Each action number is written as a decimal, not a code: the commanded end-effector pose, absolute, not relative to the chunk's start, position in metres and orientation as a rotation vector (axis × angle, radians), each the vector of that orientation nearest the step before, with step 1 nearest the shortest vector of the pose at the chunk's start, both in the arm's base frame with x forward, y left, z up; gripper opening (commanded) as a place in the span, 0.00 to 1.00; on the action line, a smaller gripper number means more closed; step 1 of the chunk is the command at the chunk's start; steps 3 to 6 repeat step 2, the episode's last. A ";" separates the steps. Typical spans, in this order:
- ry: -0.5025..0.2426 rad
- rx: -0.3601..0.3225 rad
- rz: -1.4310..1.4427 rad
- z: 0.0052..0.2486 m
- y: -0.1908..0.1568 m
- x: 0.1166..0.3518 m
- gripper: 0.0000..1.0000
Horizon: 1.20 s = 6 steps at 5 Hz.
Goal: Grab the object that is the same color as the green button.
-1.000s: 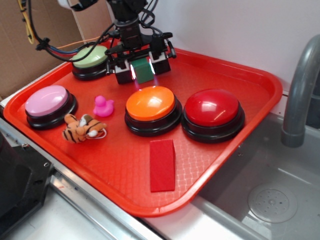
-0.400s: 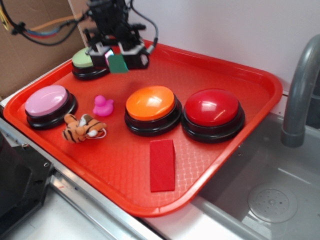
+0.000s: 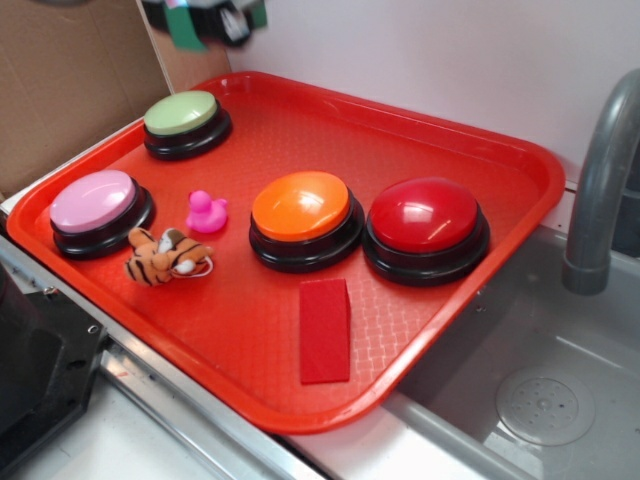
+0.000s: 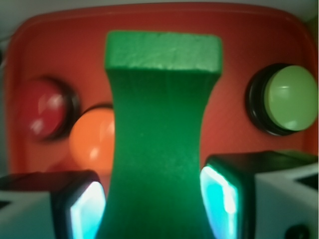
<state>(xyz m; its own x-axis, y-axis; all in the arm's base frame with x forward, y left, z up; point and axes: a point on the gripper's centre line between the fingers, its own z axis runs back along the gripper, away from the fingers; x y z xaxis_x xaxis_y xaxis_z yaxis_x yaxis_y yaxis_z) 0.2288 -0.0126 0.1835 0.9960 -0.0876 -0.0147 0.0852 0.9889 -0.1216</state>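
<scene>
My gripper is shut on the dark green block, which fills the middle of the wrist view between the two fingers. In the exterior view the gripper is high at the top left edge, mostly out of frame, with the green block hanging in it well above the tray. The green button, a pale olive dome on a black base, sits at the tray's far left corner; it also shows in the wrist view at right.
On the red tray stand a pink button, an orange button and a red button. A pink duck, a toy tiger and a flat red wedge lie there. A grey faucet and sink are at right.
My gripper has risen up and to the left with the green block in it, from just above the tray near the green button to the top edge of the exterior view.
</scene>
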 end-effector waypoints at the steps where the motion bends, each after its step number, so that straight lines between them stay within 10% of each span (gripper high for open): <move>1: -0.098 -0.024 -0.122 0.246 -0.023 0.218 0.00; 2: -0.098 -0.024 -0.122 0.246 -0.023 0.218 1.00; 6: -0.098 -0.024 -0.122 0.246 -0.023 0.218 1.00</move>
